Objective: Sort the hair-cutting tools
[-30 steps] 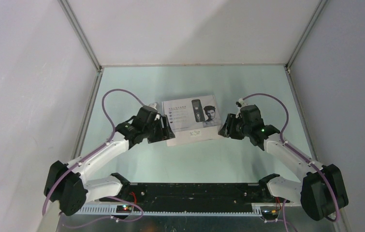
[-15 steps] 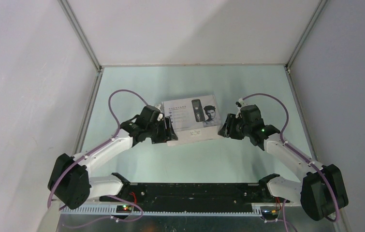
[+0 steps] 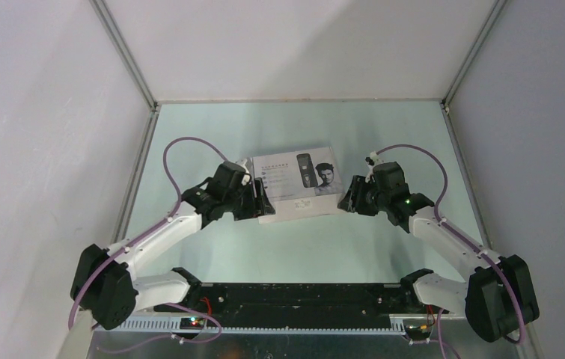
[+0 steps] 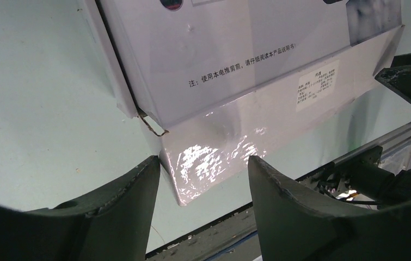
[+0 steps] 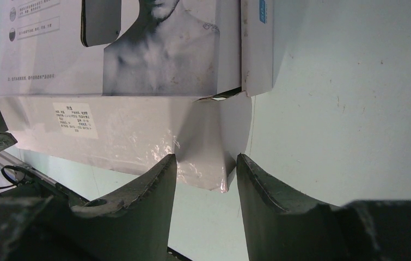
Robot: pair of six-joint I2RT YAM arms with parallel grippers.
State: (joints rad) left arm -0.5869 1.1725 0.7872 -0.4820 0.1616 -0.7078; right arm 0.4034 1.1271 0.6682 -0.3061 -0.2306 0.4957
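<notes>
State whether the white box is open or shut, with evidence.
Shut: the white box lies flat, printed face up, no contents showing.

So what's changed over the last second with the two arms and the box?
The left hand edged right, closer around the near left corner of the white box. No visible grab or release. The right hand and the box stayed put.

Box (image 3: pixel 294 187): far part cut off in both wrist views; inside hidden. Label (image 4: pixel 316 86) on box front: print unreadable.
</notes>
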